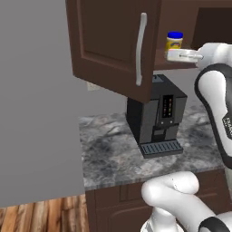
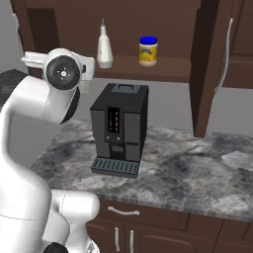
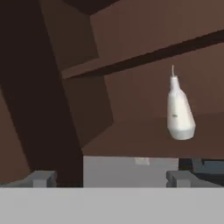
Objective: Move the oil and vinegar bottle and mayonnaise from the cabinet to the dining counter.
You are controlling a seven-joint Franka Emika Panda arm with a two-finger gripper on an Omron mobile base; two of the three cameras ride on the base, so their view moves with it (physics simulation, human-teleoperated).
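The cabinet [image 2: 163, 69] hung open on the wall, dark brown, with its doors swung out. One door [image 1: 113, 45] stood far to the left in the left base view, with a long silver handle [image 1: 141, 49] at about 3 o'clock on it.

On the shelf inside, the bottle [image 2: 104, 47] stood upright at the left. It was off-white, fat at the bottom and thin at the top. The mayo [image 2: 148, 51] stood to its right, at 3 o'clock from the bottle, a little way apart and not touching. The mayo was yellow with a blue lid, and it was shorter than the bottle.

The claw [image 3: 109, 177] was up near the shelf edge, at about 9 o'clock from the bottle in the right base view. Its two fingers [image 3: 41, 178] stood wide apart with nothing between them. In the hand view the bottle hung at about 2 o'clock from the claw, still out in front and not touched.

Below the shelf, a black coffee machine [image 2: 118, 129] sat on the grey stone counter [image 2: 197, 173], at 6 o'clock from the bottle.
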